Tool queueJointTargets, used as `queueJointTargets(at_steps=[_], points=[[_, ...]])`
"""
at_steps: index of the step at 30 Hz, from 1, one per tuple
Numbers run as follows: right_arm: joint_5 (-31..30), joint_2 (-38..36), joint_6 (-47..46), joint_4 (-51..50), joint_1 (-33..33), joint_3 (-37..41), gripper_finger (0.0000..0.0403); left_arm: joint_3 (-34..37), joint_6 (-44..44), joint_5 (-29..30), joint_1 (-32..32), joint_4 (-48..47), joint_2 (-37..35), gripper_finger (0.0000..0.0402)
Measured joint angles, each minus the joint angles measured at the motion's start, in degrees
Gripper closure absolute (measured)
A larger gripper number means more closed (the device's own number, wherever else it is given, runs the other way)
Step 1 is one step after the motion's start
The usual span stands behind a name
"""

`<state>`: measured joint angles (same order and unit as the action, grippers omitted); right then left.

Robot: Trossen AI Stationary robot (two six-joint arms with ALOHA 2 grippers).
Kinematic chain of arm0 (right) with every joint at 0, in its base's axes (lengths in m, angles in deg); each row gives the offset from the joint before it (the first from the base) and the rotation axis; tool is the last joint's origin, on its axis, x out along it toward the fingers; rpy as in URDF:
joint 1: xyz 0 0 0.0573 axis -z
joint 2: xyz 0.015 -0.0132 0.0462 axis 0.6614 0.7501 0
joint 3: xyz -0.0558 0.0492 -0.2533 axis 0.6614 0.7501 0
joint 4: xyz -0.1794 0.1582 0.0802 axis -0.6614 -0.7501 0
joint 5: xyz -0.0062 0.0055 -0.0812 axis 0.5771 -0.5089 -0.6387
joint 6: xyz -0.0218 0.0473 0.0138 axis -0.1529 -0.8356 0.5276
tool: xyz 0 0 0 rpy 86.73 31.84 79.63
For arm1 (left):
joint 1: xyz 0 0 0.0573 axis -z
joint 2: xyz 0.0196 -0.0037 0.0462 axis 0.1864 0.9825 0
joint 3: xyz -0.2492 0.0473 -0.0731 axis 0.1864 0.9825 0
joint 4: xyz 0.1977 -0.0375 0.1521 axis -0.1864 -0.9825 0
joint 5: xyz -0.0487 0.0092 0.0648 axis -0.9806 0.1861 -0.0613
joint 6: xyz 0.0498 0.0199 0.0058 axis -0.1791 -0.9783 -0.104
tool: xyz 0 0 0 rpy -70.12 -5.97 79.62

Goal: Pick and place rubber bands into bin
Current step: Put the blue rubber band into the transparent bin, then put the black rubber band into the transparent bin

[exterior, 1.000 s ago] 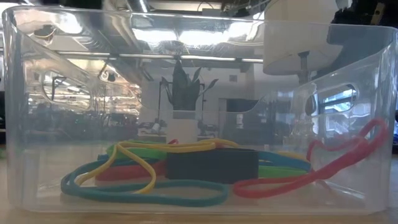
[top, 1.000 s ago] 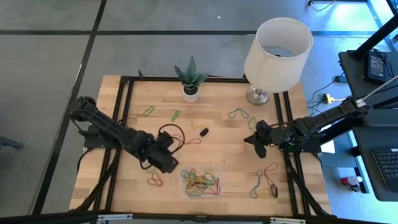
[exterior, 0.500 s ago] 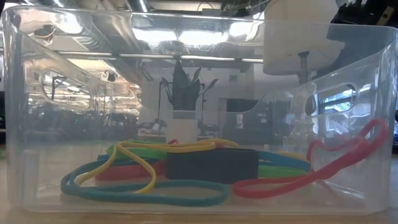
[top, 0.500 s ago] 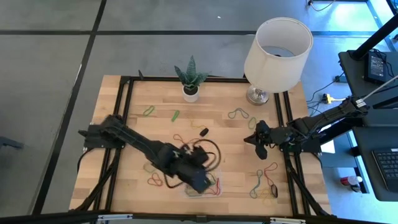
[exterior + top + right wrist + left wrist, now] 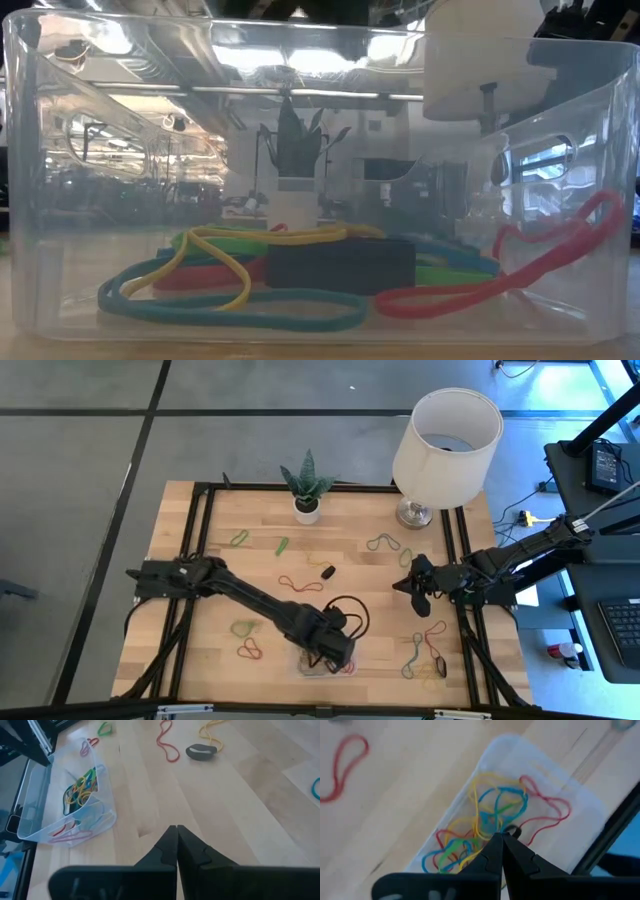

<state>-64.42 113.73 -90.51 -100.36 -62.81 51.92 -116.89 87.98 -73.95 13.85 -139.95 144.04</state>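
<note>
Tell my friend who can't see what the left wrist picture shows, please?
The left gripper, its two dark fingers shut, points down over a clear bin holding tangled yellow, blue, green and red rubber bands. One red band lies loose on the wooden table.

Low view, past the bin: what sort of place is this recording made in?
Probably a large lab or workshop: ceiling strip lights run deep behind the clear bin, and the high view shows a bare floor and a laptop desk.

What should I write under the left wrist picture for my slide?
Left gripper, fingers shut, hangs over the bin full of rubber bands.
</note>
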Motion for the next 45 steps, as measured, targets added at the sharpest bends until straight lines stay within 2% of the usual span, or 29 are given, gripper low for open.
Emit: queueJointTargets(at_steps=[3,9,16,22,28,36,41,45], points=[[0.00,0.00,0.09,-0.29,0.00,0.00,0.0400,0.00,0.22,-2.58,-0.19,-0.21,1.39,0.0400],[0.00,0.00,0.16,-0.62,0.00,0.00,0.0400,0.00,0.82,-2.74,-0.63,4.01,3.27,0.0397],[0.00,0.00,0.17,-1.30,0.00,0.00,0.0400,0.00,0.05,-2.31,-1.11,3.69,3.06,0.0344],[0.00,0.01,0.00,-1.32,0.00,0.00,0.0400,-0.02,-7.55,-4.99,-2.64,3.59,0.34,0.0305],[0.00,0.02,0.00,-0.90,0.00,0.00,0.0400,-0.02,-13.02,-5.76,-4.76,2.15,-1.71,0.0313],[-0.23,0.02,1.45,3.76,0.02,0.00,0.0400,0.00,-35.38,-8.38,-8.54,2.59,-1.72,0.0394],[-1.05,0.05,-1.20,3.86,0.53,0.00,0.0401,0.00,-47.44,-7.08,-10.68,1.16,-1.72,0.0400],[-5.68,1.88,-3.62,3.00,0.59,-0.58,0.0401,0.43,-56.48,-8.34,-13.34,0.21,-1.72,0.0400]])
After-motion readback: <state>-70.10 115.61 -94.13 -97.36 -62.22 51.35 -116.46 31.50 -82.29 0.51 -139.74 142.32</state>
